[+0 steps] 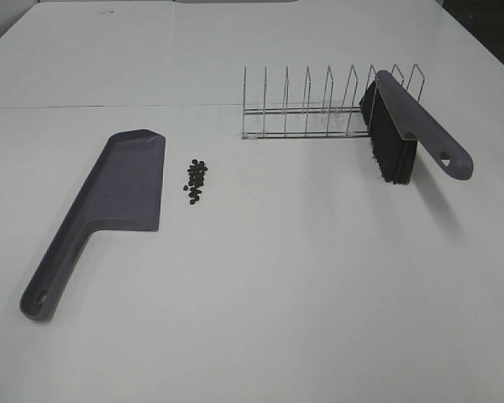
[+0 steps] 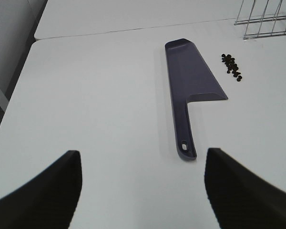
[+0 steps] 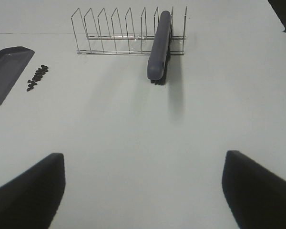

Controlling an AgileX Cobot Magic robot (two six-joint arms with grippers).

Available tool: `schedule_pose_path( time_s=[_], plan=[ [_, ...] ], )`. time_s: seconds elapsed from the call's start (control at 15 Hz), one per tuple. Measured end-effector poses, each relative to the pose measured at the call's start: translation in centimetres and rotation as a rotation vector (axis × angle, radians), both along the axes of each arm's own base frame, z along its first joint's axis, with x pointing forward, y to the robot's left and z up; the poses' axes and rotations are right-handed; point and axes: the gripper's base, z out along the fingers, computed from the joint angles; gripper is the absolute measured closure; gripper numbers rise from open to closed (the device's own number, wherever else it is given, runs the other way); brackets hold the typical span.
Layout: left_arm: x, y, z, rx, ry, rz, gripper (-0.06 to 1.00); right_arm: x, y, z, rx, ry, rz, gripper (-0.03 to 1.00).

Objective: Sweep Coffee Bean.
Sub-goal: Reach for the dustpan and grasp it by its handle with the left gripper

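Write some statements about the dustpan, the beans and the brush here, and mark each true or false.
1. The tiny dark brown coffee beans lie on the white table beside the grey plastic dustpan, not in it. True.
2. The grey long-handled brush lies flat on the table. False: it leans in the metal wire rack.
3. The left gripper grips the dustpan's handle. False: it is open and apart from it.
4. The right gripper is open and empty. True.

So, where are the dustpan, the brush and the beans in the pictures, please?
dustpan (image 1: 128,180), exterior high view, on the flat pan part.
brush (image 1: 416,117), exterior high view, on its grey handle.
beans (image 1: 196,180), exterior high view, on the middle of the pile.
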Motion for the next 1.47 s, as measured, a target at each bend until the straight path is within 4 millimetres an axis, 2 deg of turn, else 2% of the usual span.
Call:
schedule_pose_path(
  time_s=[1.47],
  plan=[
    [0.00, 0.00, 0.00, 0.000, 0.000, 0.000, 0.29, 0.00, 0.00, 0.00, 0.000, 0.000, 0.000, 0.21]
  ],
)
